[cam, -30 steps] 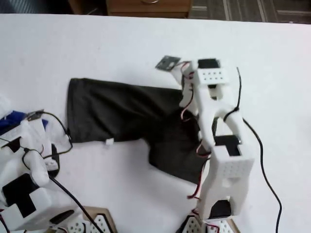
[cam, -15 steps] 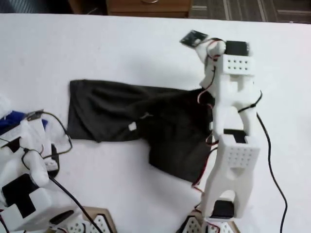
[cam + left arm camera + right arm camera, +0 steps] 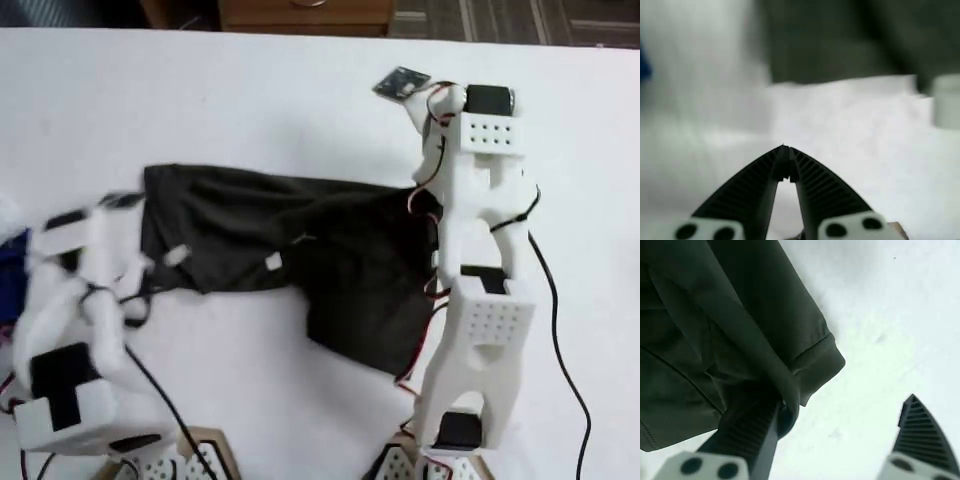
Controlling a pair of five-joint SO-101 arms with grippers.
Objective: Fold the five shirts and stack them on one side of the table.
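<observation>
At the left edge of the tabletop, a bit of blue cloth, partly hidden. Just beside it, toward the near left corner, the left arm, blurred. In its wrist view, left claw pinched narrow, tips meeting, holding nothing, above bare white tabletop. Beyond the tips and apart from them, the edge of a dark shirt.

Across the middle of the tabletop, that one shirt, flat but rumpled, reaching from close by the left arm to beneath the right arm. Widest toward the right, with a flap pointing at the near edge. Small white tag on it, left of centre.

Over the shirt's right end, the right arm, stretched from the near edge toward the far edge. In its wrist view, right claw spread wide, gripping nothing. One finger against the fold of cloth by the sleeve cuff, the other over bare tabletop, well apart from the cloth.

Right of that arm, a black cable curving toward the near edge. Past the far edge, a wooden cabinet.
</observation>
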